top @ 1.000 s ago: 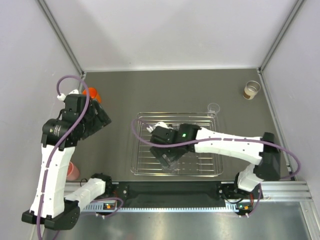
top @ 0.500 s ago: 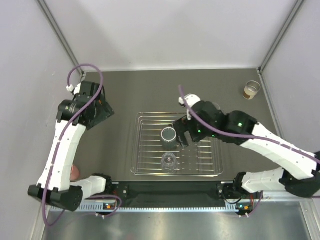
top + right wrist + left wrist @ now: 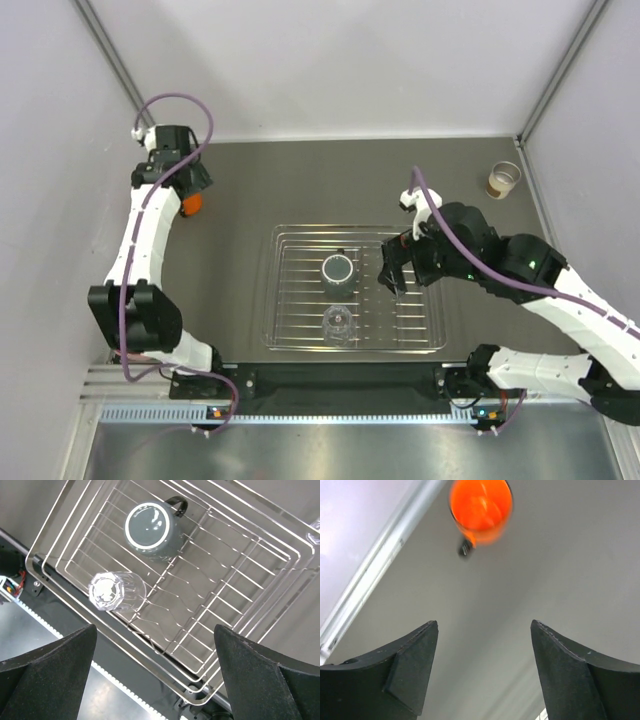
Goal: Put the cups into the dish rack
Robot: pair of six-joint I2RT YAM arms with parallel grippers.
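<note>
The rack [image 3: 270,290] lies flat in the middle of the table, near the arms, so both can reach it. Two cups sit in it. The others are outside it.

The right arm hangs over the right half of the rack. The right claw [image 3: 155,627] is spread wide with nothing in it. I think it has room here to lift away without bumping a cup.

The left arm stretches out to the far left corner. The left claw [image 3: 485,630] is spread apart and bare too. It points at the orange cup [image 3: 481,507], which stands just ahead of it, not touching. I think the claw is lined up to grab this cup next.

The grey cup [image 3: 150,528] sits in the rack with its handle toward the far rim. It looks to be mouth down, maybe so water could run out. The clear cup [image 3: 111,591] sits just beside it, closer to the arms. A cream cup [image 3: 503,180] stands alone in the far right corner, well apart from the rack.

Pale walls [image 3: 340,60] close in the room on three sides. The table [image 3: 300,180] is dark grey, smooth and a bit shiny.
</note>
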